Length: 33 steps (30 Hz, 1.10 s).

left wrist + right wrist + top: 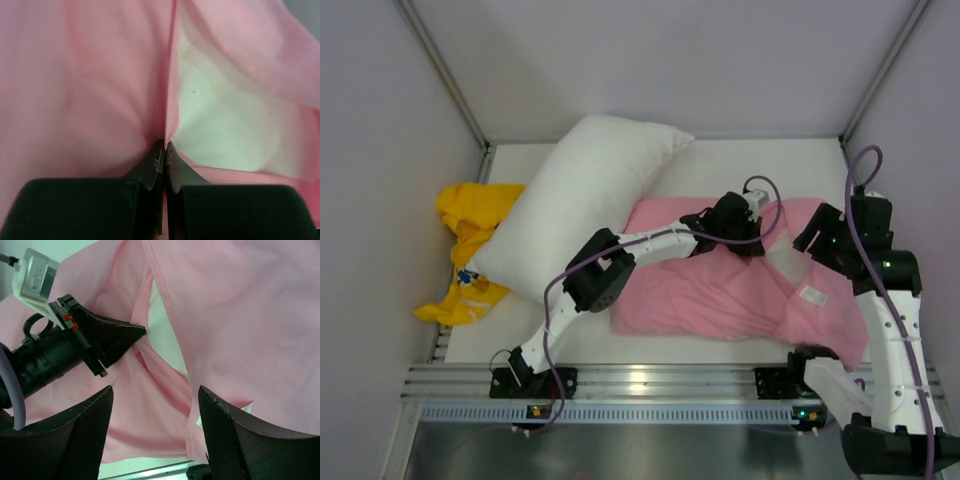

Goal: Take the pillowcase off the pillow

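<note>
Though the small white label (pixel 812 294) on the pillowcase (pixel 700 290) shows clearly from above, I cannot read any writing on it. The blue mark on the yellow cloth (pixel 470 225) is just as illegible to me.

The pillowcase lies flat and rumpled on the desk (pixel 740 160), just to the right of the plain white pillow (pixel 580 190). Its long axis runs left to right. The label and the slit where the case gapes are both toward the end away from the plain white pillow. In that slit the white of the pillow (pixel 225 125) inside shows between pink folds.

My left gripper (pixel 165 149) is clenched on the pink edge of the slit, with a thin ridge of fabric pinched between its tips. It sits well to the right of the plain white pillow. My right gripper (pixel 155 392) is farther right again, spread wide above the pillowcase. I see nothing held between its fingers (pixel 85 435).

The yellow cloth is bunched on the plain white pillow's left side, partly under it.
</note>
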### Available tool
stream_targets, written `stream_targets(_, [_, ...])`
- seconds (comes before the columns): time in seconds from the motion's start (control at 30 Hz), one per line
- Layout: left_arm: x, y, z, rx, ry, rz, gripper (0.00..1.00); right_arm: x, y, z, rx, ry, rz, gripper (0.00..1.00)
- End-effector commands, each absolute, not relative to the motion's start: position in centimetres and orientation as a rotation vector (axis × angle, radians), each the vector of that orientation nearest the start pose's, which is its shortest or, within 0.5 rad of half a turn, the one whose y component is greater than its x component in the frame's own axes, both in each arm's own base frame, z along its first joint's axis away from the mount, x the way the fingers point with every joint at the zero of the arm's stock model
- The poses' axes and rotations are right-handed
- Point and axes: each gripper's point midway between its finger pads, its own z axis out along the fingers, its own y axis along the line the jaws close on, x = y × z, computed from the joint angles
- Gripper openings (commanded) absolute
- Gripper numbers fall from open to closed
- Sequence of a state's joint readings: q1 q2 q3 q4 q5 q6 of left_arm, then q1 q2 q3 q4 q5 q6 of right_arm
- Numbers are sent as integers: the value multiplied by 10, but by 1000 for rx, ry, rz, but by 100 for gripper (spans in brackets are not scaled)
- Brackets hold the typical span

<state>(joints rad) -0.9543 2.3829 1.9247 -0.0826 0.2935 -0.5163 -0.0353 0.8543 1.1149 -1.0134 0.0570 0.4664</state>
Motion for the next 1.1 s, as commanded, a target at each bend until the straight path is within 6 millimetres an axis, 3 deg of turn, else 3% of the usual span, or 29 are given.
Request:
stream_targets(0.0, [334,-526,95,627,2210,-998,0,223,7,214,574,2344,168,65])
stream_targets(0.03, [339,-519,108,603,2183,-977,0,224,12,212,560,2356,205,64])
stream_targets(0.07, [340,-505,96,586,2215,-949,0,228,16,214,549,2340,234,61])
stream_targets(0.1, [344,-501,108,571,2179,-971,0,229,20,212,545,2337,260,59])
stream_targets(0.13, [342,-495,105,567,2196,-983,0,232,28,214,545,2324,318,55])
stream_targets(0.23, [346,-483,110,523,2170,-1017,0,239,41,206,543,2337,404,35])
stream_targets(0.27, [347,-481,111,518,2166,-1019,0,240,47,203,528,2352,425,24])
stream_targets(0.37, [344,-482,116,538,2146,-1049,0,242,77,196,434,2400,477,11])
stream_targets(0.5, [342,-484,122,531,2128,-1074,0,248,93,192,415,2411,406,9])
stream_targets(0.77, [353,-462,131,459,2106,-1053,0,257,30,146,691,2429,-58,20])
stream_targets(0.93, [371,-436,133,377,2107,-1076,0,256,9,108,800,2556,-153,21])
stream_targets(0.97, [373,-432,132,371,2110,-1072,0,252,-2,100,855,2568,-186,20])
stream_targets(1.07, [377,-418,133,354,2108,-1077,0,252,-27,95,948,2542,-271,19])
